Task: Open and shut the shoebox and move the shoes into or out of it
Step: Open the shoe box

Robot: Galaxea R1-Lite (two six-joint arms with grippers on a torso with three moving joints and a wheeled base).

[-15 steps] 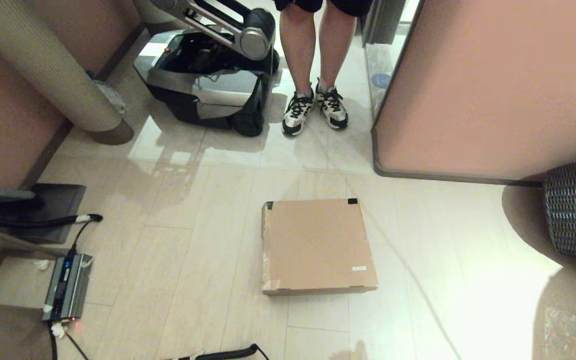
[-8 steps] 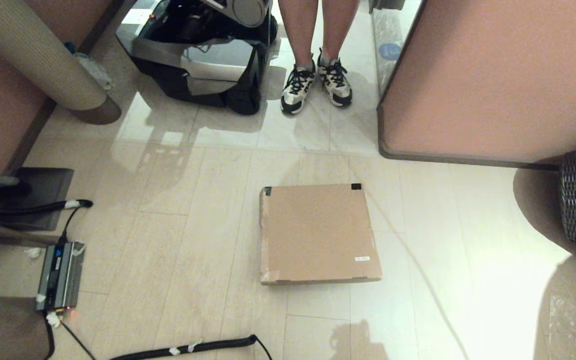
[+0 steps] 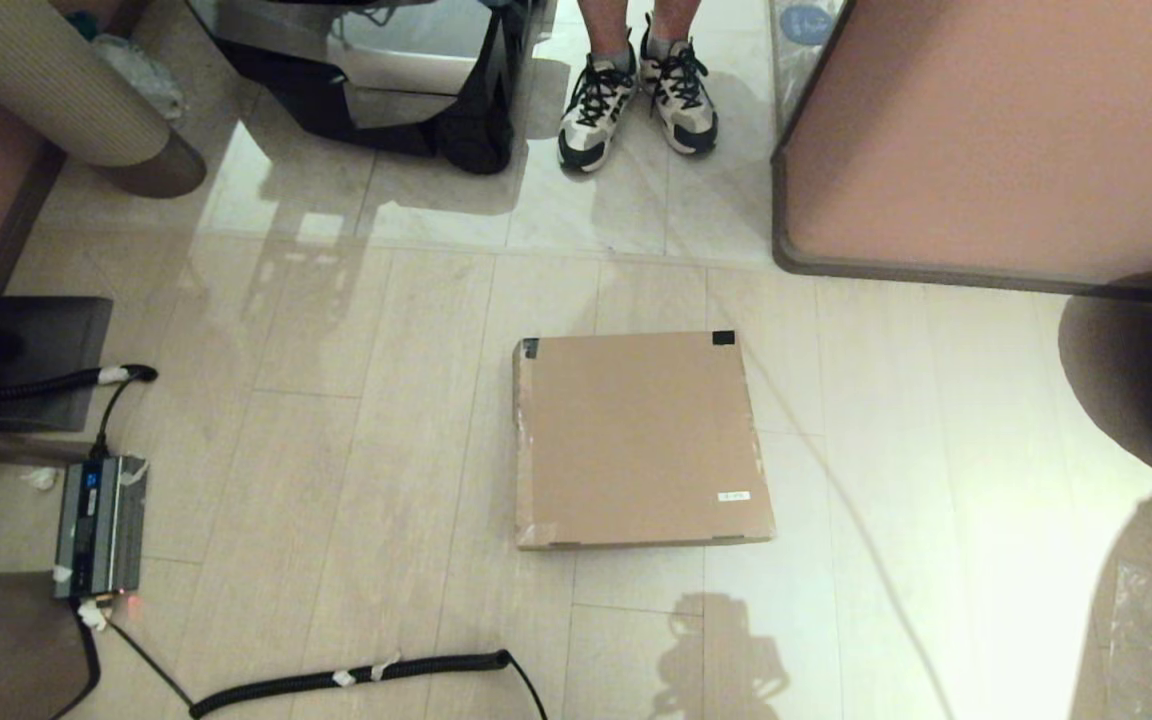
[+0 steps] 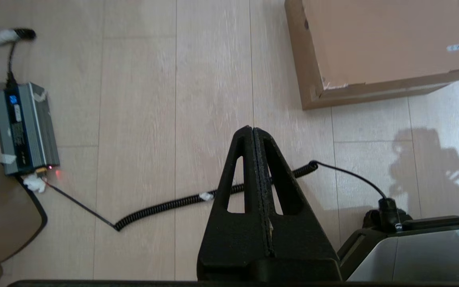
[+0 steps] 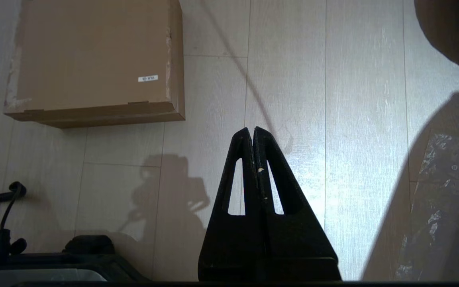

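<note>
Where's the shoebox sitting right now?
In the head view the shoebox lies shut on the floor near the middle, a person's sneakers beyond it and a coiled black cable nearer the robot.

My shoebox [image 3: 641,440] is plain brown cardboard — black tape bits at two corners, a small white sticker [image 3: 733,496] on the lid. The floor [image 3: 356,470] is pale beige planks. My left gripper [image 4: 253,135] and right gripper [image 5: 252,135] are matte black — the person's sneakers [image 3: 636,95] white-and-black.
</note>
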